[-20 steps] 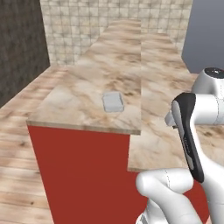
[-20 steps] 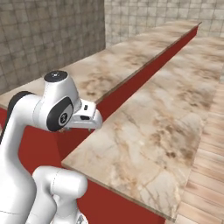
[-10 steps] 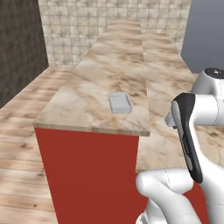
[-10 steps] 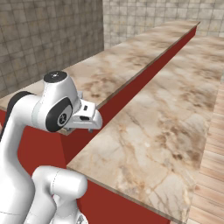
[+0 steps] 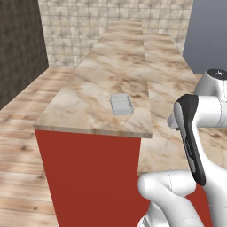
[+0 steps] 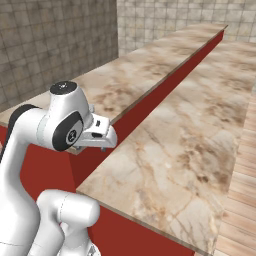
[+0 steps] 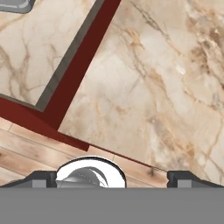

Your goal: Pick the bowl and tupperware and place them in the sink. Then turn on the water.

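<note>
The tupperware [image 5: 121,104], a small flat light grey container, lies on the raised marble counter near its front end. Its corner also shows at the top left of the hand view [image 7: 15,4]. My gripper [image 7: 112,178] hangs over the lower marble counter, right of the container and well apart from it. It is open, its fingertips [image 7: 41,179] spread wide with nothing between them. My white hand [image 6: 98,136] sits beside the red step between the two counters. The bowl, the sink and the water are out of view.
The raised counter [image 5: 102,71] runs away toward a tiled wall [image 5: 88,22], and a lower counter [image 6: 190,130] lies alongside on the right. A red panel [image 5: 88,177] closes the raised counter's front end. Wooden floor [image 5: 22,142] lies to the left.
The whole scene has shifted slightly right in the left base view, so the base has moved. The arm keeps its pose and the tupperware lies where it was on the counter.
</note>
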